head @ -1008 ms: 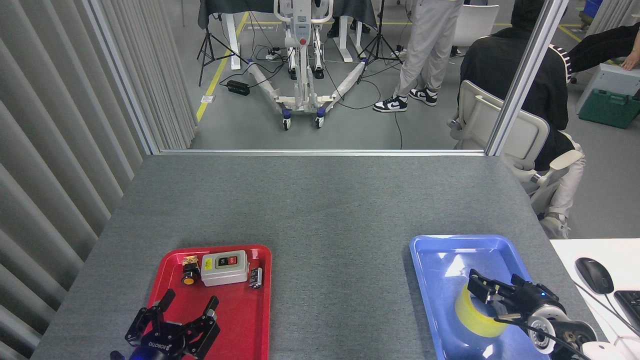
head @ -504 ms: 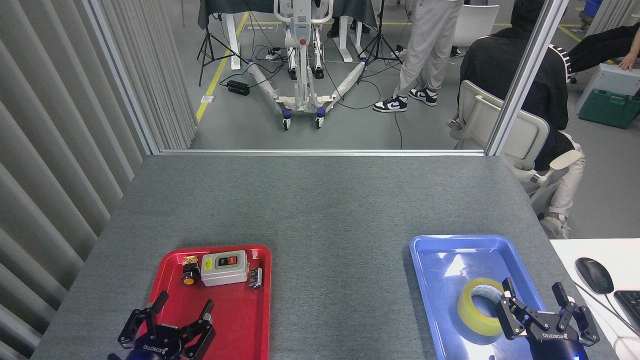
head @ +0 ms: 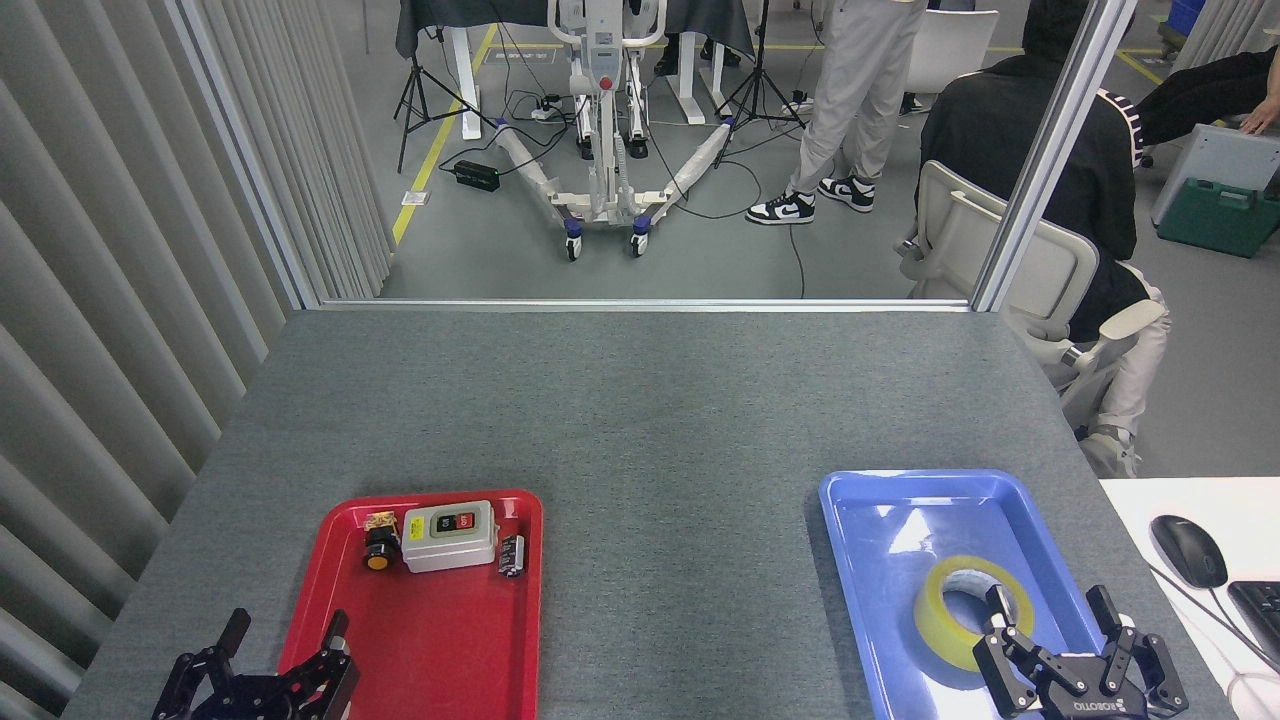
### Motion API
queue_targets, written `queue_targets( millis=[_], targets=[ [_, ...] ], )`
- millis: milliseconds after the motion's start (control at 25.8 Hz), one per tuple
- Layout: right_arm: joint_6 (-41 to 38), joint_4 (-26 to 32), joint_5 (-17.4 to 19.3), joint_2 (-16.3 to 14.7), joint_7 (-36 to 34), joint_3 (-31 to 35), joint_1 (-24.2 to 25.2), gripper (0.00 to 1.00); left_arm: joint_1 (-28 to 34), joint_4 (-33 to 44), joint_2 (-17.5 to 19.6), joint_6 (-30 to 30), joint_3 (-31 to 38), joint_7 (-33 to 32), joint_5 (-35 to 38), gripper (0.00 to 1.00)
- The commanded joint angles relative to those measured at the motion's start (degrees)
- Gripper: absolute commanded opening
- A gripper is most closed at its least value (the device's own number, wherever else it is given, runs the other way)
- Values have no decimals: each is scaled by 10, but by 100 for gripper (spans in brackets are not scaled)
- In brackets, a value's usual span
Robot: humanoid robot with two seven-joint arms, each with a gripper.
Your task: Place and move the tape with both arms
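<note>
Down at the very front, 2 black grippers, both cut off by the bottom edge. Left gripper (head: pixel 285 645) wide open, holding nothing, at the near left corner of the red tray (head: pixel 440 640). Right gripper (head: pixel 1048 610) wide open too, empty, with 1 finger (head: pixel 1000 606) in front of the tape (head: pixel 965 610); hard to tell if touching. Arms behind them out of sight.

Tape lying flat in the blue tray (head: pixel 880 540), hole facing up, near side partly hidden by the right gripper.

In the far part of the red tray, a grey switch box (head: pixel 450 535) with a small black and orange button (head: pixel 379 550) just beside it on the left and a tiny metal part (head: pixel 512 555) on the right. Too small to make out more.

Both trays well apart on a grey table (head: pixel 640 420). Off to the right, a white desk with a black mouse (head: pixel 1188 550) and a keyboard corner (head: pixel 1262 605), cut off.

Grey slatted wall (head: pixel 120 250) along the left. Past the table, a grey floor with cables, a white wheeled stand (head: pixel 605 130), a seated person (head: pixel 1040 150) in black on a white chair, and standing legs (head: pixel 850 110) in light trousers, top cut off.
</note>
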State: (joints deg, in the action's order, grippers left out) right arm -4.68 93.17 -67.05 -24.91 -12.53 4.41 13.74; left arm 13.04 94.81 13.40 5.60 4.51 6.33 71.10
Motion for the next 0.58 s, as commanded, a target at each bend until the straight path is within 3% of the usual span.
queue_targets(
  millis=[0, 116, 543],
  targets=[
    [6, 3, 17, 6, 4, -26, 13, 100, 1, -2, 4, -34, -6, 0, -1, 100],
    [24, 9, 19, 22, 4, -32, 24, 100, 1, 0, 5, -47, -6, -1, -1, 100],
    [27, 19, 29, 22, 3, -38, 42, 100, 2, 5, -4, -48, -28, 2, -1, 100]
  ],
)
